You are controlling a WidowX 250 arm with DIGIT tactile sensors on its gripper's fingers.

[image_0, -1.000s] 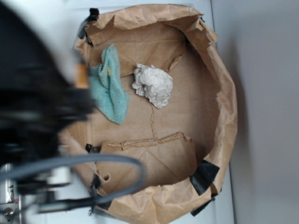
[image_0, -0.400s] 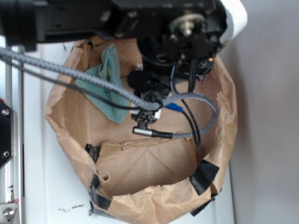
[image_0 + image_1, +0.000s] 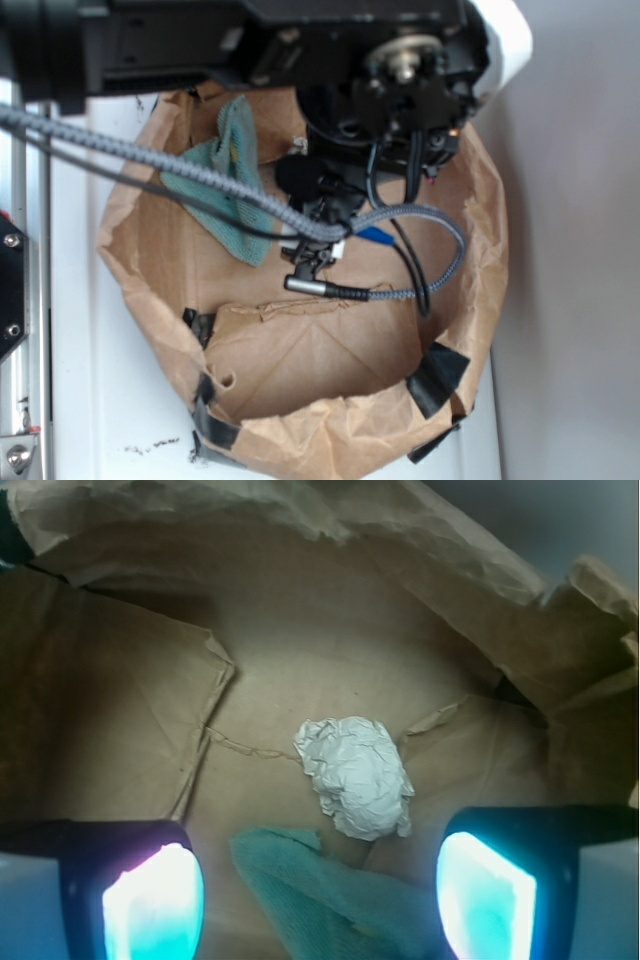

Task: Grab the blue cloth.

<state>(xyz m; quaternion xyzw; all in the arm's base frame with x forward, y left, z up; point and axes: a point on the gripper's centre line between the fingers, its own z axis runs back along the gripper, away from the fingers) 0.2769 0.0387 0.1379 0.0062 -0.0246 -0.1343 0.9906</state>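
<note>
While the end effector [image 3: 320,890] hangs above the floor of the paper bag [image 3: 480,260], its two pads [image 3: 155,905] are seen in the wrist view at the lower left and lower right of the frame, spread wide, with nothing held between them. The blue cloth [image 3: 320,890] lies in the gap between the pads at the bottom centre of that view, only its upper edge being shown; no contact between pad and cloth can be made out. Just above and to the right of the cloth, touching or nearly touching it, the crumpled paper ball [image 3: 355,775] rests on the brown floor.

In the exterior view, the arm [image 3: 380,90] and its cables [image 3: 400,250] cover the middle of the bag; the end effector itself is in view, but the ball is not seen. The blue cloth [image 3: 225,185] is seen at the upper left of the bag, partly crossed by a braided cable, lying against the bag's wall. The bag stands on a white tabletop [image 3: 90,400].

The step in hand is judged to be the approach. To be done well, the end effector should be brought back toward the bottom of the wrist frame so that the bulk of the cloth, not just its edge, is centred between the pads; the paper ball should be kept outside them. A rumpled fold should be straddled, and the descent carried down to the bag floor before closing, since thin terry is easily missed.
</note>
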